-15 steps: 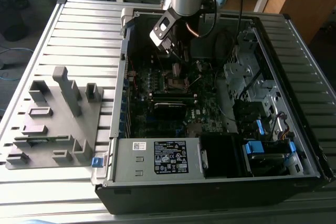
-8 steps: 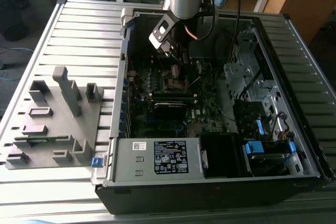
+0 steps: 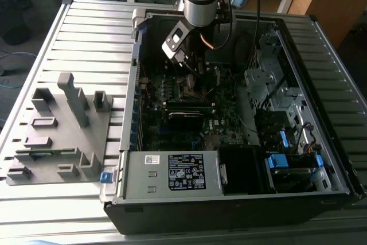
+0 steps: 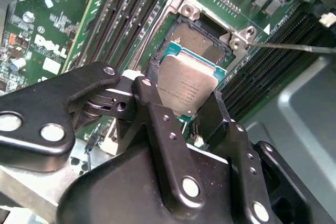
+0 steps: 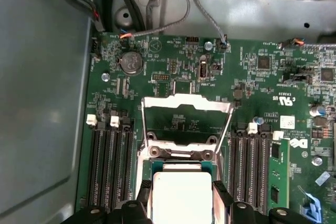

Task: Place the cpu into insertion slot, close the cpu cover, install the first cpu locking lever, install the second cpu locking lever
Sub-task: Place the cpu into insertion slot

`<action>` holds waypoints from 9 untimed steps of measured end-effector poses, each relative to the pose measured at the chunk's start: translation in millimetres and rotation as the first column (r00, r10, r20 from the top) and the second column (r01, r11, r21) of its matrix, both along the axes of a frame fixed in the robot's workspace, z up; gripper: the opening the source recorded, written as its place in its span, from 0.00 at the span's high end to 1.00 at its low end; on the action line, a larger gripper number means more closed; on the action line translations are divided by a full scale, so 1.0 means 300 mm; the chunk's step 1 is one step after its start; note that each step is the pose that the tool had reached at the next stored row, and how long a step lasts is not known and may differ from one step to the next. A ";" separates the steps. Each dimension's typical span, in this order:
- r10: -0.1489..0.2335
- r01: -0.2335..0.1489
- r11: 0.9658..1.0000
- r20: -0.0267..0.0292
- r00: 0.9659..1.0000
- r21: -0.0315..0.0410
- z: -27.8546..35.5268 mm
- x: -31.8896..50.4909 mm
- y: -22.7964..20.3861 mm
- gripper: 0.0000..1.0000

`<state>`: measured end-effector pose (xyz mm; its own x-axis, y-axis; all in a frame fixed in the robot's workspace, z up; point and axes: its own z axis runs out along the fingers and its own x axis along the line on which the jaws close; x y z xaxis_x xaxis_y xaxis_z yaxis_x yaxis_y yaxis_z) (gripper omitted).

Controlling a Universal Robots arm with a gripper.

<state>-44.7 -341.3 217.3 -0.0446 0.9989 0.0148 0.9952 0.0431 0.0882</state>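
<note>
My gripper [image 4: 184,97] is shut on the cpu [image 4: 185,86], a flat square chip with a dull silver face held by two opposite edges between the black fingers [image 4: 148,88]. The chip hangs just over the insertion slot [image 4: 206,41], whose dark middle and silvery rim show beyond it; I cannot tell whether they touch. In the first wrist view the cpu [image 5: 181,198] covers the near part of the slot [image 5: 181,165]. The cpu cover [image 5: 187,103] stands flipped open behind it. In the exterior view the gripper [image 3: 192,72] reaches down into the open computer case.
Long black memory slots [image 5: 107,163] flank the socket on both sides. A thin metal rod [image 4: 294,49] runs out from the socket's corner. Cables [image 5: 157,22] cross the case wall beyond the board. A grey fixture [image 3: 63,130] lies outside the case [image 3: 229,199], on the exterior view's left.
</note>
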 end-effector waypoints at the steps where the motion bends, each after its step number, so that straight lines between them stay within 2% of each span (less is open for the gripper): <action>1: 0.000 0.000 1.000 0.000 1.000 -0.001 -0.005 -0.003 0.000 0.46; 9: -0.002 0.002 1.000 0.000 1.000 -0.001 -0.026 -0.017 0.000 0.46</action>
